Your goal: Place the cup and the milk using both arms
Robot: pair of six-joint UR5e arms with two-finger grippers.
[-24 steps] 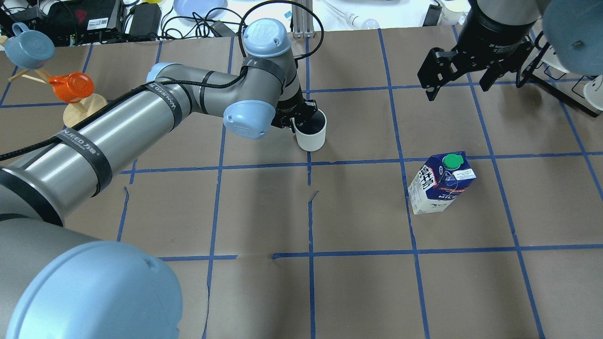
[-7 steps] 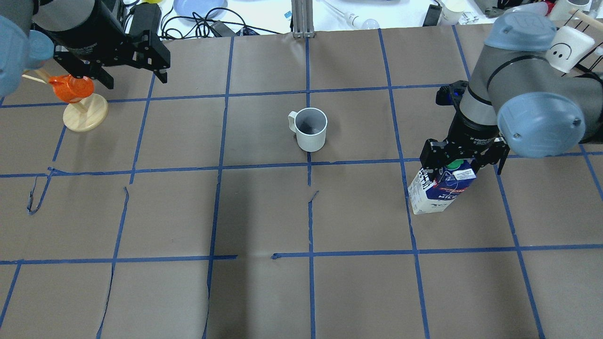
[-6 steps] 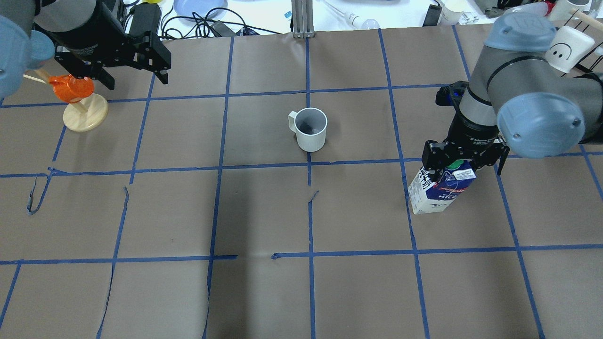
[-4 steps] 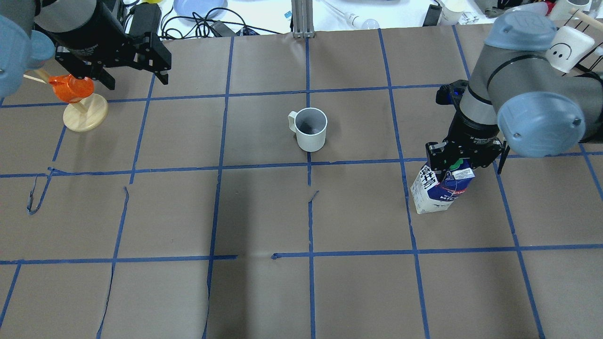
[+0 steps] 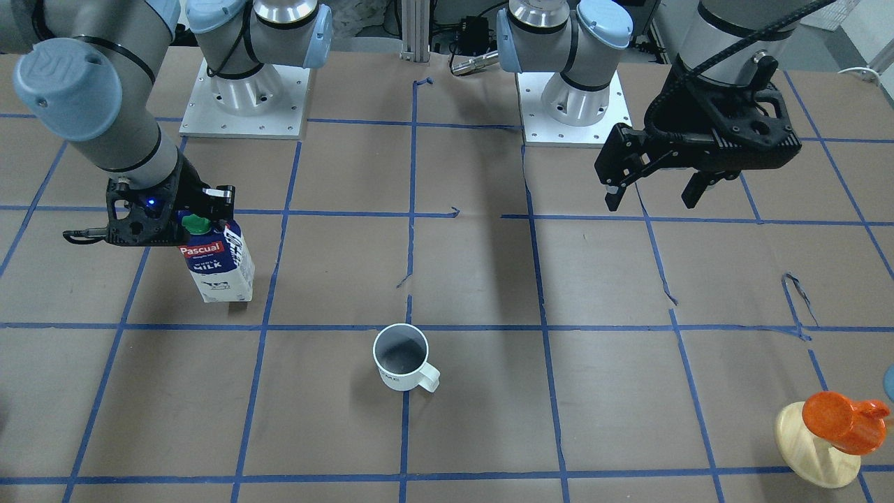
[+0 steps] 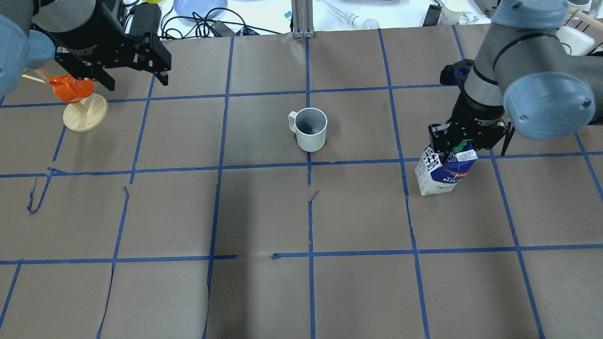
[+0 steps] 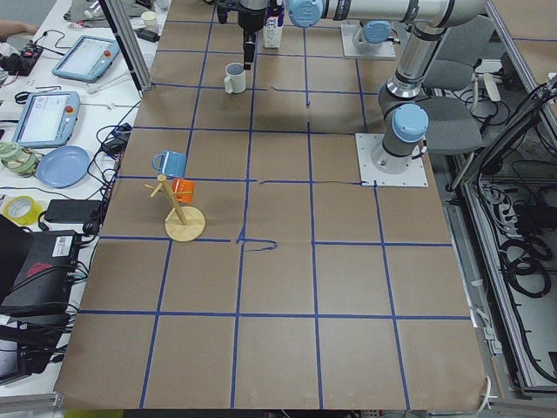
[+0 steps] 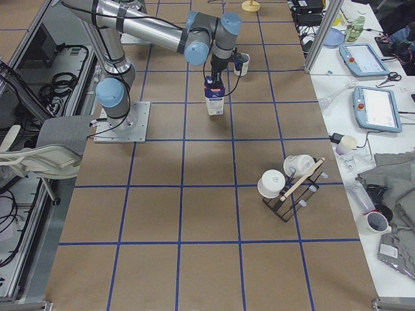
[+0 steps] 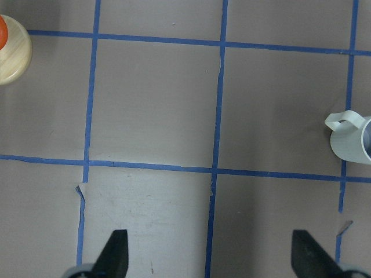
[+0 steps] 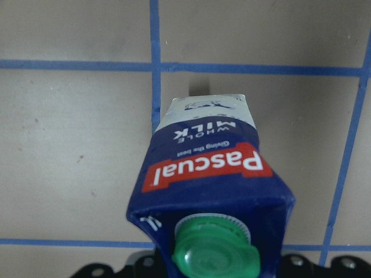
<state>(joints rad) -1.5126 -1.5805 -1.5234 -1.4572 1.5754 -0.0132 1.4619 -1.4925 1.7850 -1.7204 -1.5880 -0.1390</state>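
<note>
The cup (image 6: 311, 129) stands upright near the table's middle, handle toward the robot's left; it also shows in the front view (image 5: 400, 356) and at the right edge of the left wrist view (image 9: 351, 136). The milk (image 6: 443, 172) is tilted, with its green cap up. My right gripper (image 6: 459, 146) is shut on its gable top and seems to hold it just off the paper (image 5: 216, 262); the right wrist view looks down its label (image 10: 214, 174). My left gripper (image 6: 134, 80) is open and empty, high over the left-middle of the table, well away from the cup (image 5: 651, 201).
A wooden cup tree (image 6: 85, 115) with an orange cup (image 5: 841, 419) stands at the far left. A rack of white cups (image 8: 292, 181) sits on the robot's right. Cables and devices line the far edge (image 6: 188, 19).
My left gripper let go of the cup and drew back to the left. My right gripper came down, shut on the milk's top and shifted it away from the robot.
</note>
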